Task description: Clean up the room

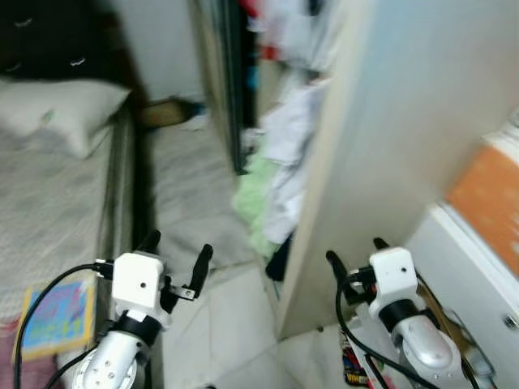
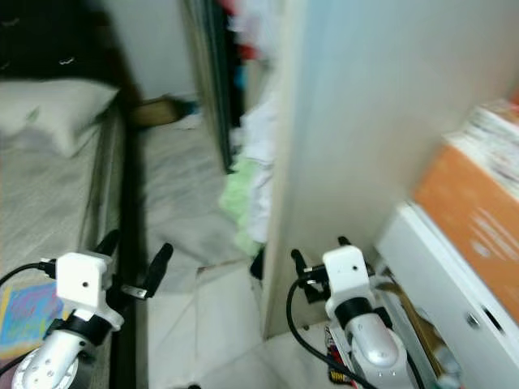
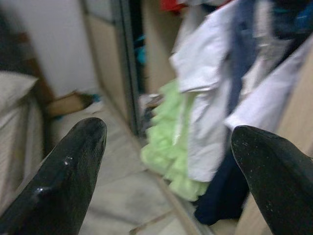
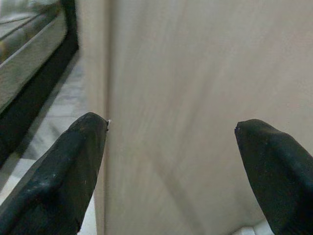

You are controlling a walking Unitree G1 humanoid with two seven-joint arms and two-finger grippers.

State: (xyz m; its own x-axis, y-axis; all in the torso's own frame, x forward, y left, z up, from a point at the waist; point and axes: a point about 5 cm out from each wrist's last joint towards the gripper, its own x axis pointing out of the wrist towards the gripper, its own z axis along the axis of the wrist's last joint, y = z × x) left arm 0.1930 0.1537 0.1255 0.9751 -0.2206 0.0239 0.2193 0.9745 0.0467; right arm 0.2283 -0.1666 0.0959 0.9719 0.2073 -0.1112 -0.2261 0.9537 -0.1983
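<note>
Bedroom, tiled floor; bed at left edge, wardrobe center-right, clothes spilling out. Left gripper lower left, right gripper lower right: jaws spread wide, empty.

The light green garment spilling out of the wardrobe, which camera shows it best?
The left wrist view: the light green garment sits large between the open left gripper fingers. Both eye views show it smaller and blurred, at the wardrobe opening.

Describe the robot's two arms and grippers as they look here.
Both arms are silver metal with a black collar and a white boxy wrist block. The left gripper and right gripper each carry two long black fingers. Black cables loop from each wrist.
</note>
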